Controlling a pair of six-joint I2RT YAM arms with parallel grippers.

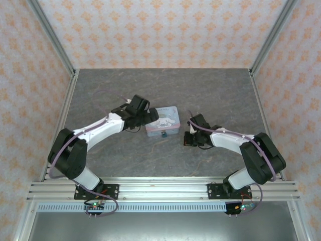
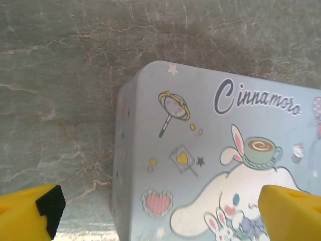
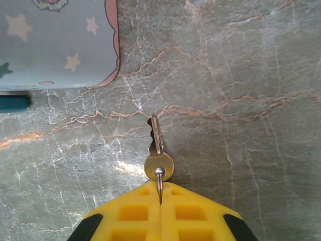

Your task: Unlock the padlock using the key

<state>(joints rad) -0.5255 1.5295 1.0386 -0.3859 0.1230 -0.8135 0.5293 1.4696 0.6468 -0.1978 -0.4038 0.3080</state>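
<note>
Closest to the right wrist lens, the right gripper (image 3: 160, 193) is pressed tight on the ring of the key (image 3: 158, 150), which sticks out ahead of the fingertips over the grey worktop (image 3: 241, 75). The tin box (image 3: 55, 45) lies up and left of the key, and the padlock (image 3: 12, 103), a teal sliver, sits just beside the box's edge. From the left wrist, the left gripper (image 2: 160, 216) stands wide, one yellow finger over the worktop beside the box's corner, the other over its printed lid. From above, the left gripper is at the box's left end, the right gripper is near its right end but apart, and the padlock rests against its near side.
</note>
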